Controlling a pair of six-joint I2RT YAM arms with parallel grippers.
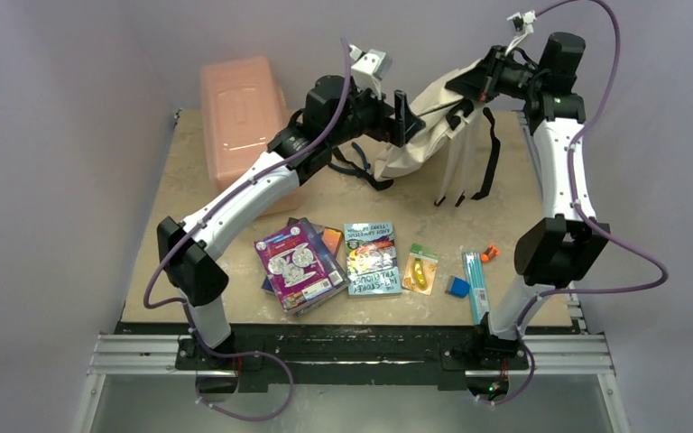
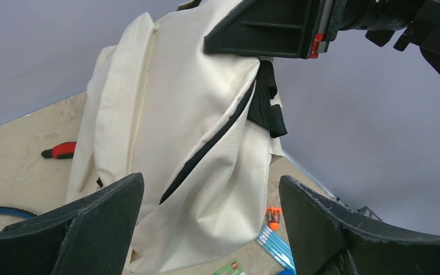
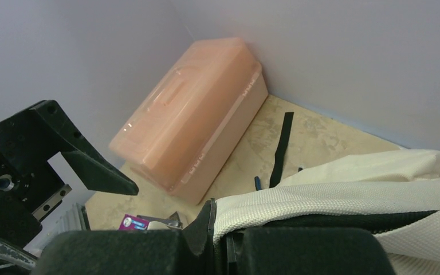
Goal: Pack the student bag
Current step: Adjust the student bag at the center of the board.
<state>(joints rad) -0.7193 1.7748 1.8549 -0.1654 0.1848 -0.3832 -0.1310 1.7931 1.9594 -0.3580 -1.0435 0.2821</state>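
The student bag [image 1: 420, 131], cream fabric with black zipper lines and black straps [image 1: 487, 153], hangs lifted off the back of the table by its top edge. My right gripper [image 1: 471, 86] is shut on that edge; in the right wrist view its jaws [image 3: 229, 243] pinch the cream fabric [image 3: 378, 189]. My left gripper [image 1: 406, 119] stands open just left of the bag. In the left wrist view its fingers [image 2: 91, 223] spread wide before the bag's front [image 2: 195, 143], with nothing gripped between them.
A rigid pink box [image 1: 239, 113] stands at the back left. Books [image 1: 296, 262] [image 1: 372, 257], a green card [image 1: 421, 269], a blue eraser [image 1: 457, 286], blue pencils [image 1: 475, 284] and an orange sharpener [image 1: 490, 254] lie near the front. A red-handled tool [image 2: 60, 150] lies behind the bag.
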